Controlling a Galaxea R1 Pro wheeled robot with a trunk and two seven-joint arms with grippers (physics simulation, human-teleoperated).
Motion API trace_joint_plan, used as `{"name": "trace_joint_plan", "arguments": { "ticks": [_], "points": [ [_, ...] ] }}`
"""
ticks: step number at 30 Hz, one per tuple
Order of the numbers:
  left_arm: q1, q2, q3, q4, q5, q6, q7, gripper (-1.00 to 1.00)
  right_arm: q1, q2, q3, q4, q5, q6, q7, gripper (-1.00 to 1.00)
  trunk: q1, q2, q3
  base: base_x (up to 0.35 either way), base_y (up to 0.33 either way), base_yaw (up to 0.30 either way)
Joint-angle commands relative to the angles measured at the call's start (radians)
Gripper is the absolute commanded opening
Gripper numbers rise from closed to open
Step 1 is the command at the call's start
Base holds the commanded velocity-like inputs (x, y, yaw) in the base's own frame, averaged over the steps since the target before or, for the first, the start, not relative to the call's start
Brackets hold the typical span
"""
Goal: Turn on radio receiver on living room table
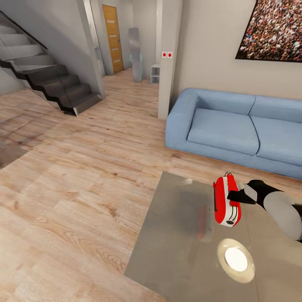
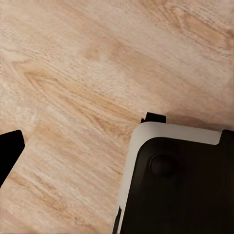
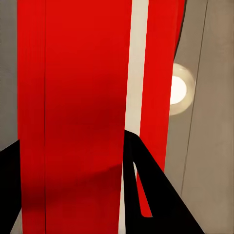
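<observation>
The red radio receiver (image 1: 226, 200) with its white side panel is held up in my right gripper, above the glossy grey table (image 1: 176, 235). My right gripper (image 1: 235, 196) reaches in from the right and its black tips grip the radio. In the right wrist view the radio's red body (image 3: 78, 97) is very close, and the two black fingers (image 3: 146, 185) are closed on it, one on each side. The left wrist view looks down on wood floor, with one black finger (image 2: 9, 153) at the picture's edge, set wide as if open.
A light-blue sofa (image 1: 235, 126) stands behind the table. A white pillar (image 1: 167, 58) and dark stairs (image 1: 54, 79) lie further back over the plank floor. A lamp's bright reflection (image 1: 236, 259) shows on the tabletop. My own base (image 2: 180, 185) shows under the left arm.
</observation>
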Motion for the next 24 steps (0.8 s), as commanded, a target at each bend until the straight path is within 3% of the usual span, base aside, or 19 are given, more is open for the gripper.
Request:
{"name": "trace_joint_plan", "arguments": {
  "ticks": [1,24],
  "points": [
    [0.000,0.000,0.000,0.000,0.000,0.000,0.000,1.00,0.000,0.000,0.000,0.000,0.000,0.000,0.000,-1.00,-0.004,0.007,0.003,0.000,0.000,0.000],
    [0.000,0.000,-0.001,0.000,0.000,0.000,0.000,1.00,0.000,0.000,0.000,0.000,0.000,0.000,0.001,-1.00,-0.092,0.168,0.075,0.000,0.000,0.000]
  ]
}}
